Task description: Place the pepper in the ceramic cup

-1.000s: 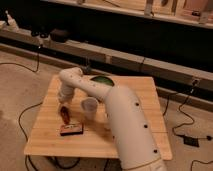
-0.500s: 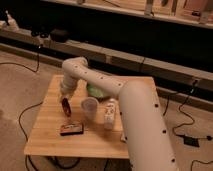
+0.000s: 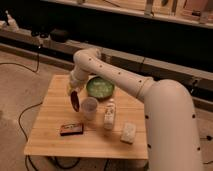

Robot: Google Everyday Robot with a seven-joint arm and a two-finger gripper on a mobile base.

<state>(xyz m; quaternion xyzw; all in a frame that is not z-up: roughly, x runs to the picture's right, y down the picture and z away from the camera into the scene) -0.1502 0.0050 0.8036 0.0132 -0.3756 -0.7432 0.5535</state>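
Gripper (image 3: pixel 73 93) hangs over the left part of the table (image 3: pixel 50 135), at the end of the white arm (image 3: pixel 120 77) that reaches in from the right. It grasps the pepper (image 3: pixel 75 101) by its upper end; the dark-red body hangs down below the fingers, clear of the tabletop.

Just right of the pepper stands the cup (image 3: pixel 89 107), white and open at the top. The pepper's lower tip sits about level with the cup's rim and just beside its left wall; whether the two touch I cannot tell.

Beyond the cup, toward the back, is the green bowl (image 3: pixel 100 87). Right of the cup stands the bottle (image 3: pixel 109 115), and farther right lies a pale block (image 3: pixel 129 132). In front, nearer the table's edge, lies the dark box (image 3: pixel 71 129).

By its look the pepper is light and smooth-skinned, likely a little slippery, and long for its width, so a hold near the stem end lets it dangle and swing. That hold suits the job: the free tip can lead into the mouth of the cup. The cup looks stiff and breakable, and light enough to tip if the pepper or fingers knock its rim, so the pepper probably needs lifting over the rim and centring before it is let go.
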